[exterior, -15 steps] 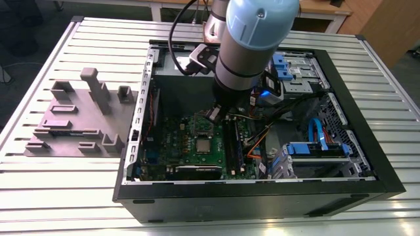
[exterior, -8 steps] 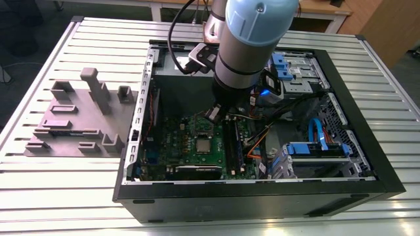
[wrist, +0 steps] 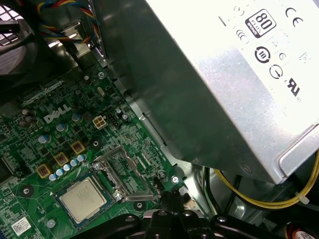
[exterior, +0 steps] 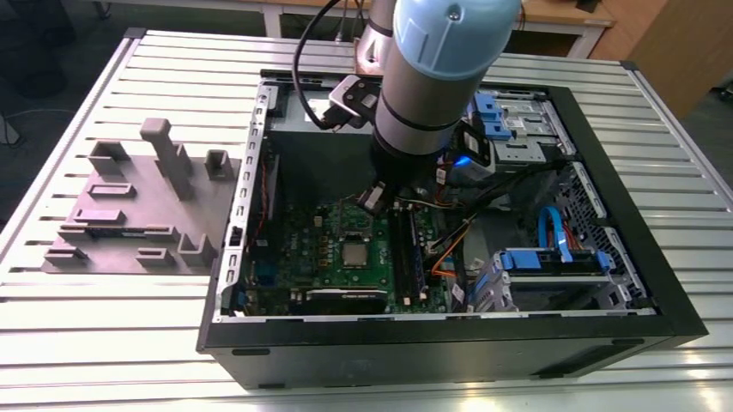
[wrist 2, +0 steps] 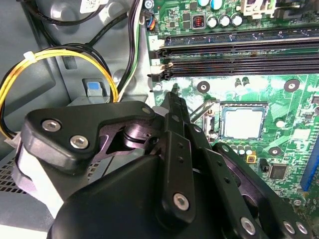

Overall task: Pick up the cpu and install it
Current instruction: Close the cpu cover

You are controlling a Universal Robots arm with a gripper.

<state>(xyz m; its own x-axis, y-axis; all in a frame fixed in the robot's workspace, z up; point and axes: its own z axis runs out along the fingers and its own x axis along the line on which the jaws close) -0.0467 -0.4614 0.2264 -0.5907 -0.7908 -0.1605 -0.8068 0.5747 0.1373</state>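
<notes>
The cpu lies flat in its socket on the green motherboard inside the open computer case. Its silvery top also shows in both wrist views. The socket's metal retention frame stands folded open beside the chip. My gripper hangs under the arm above the board, a little toward the case's back from the cpu. Its black fingers meet at the tips with nothing between them, off to the side of the socket and not touching the chip.
A silver power supply looms close beside the gripper. Empty memory slots run along the board, and yellow cables loop nearby. Blue drive caddies fill the case's other side. A grey fixture block sits on the slatted table.
</notes>
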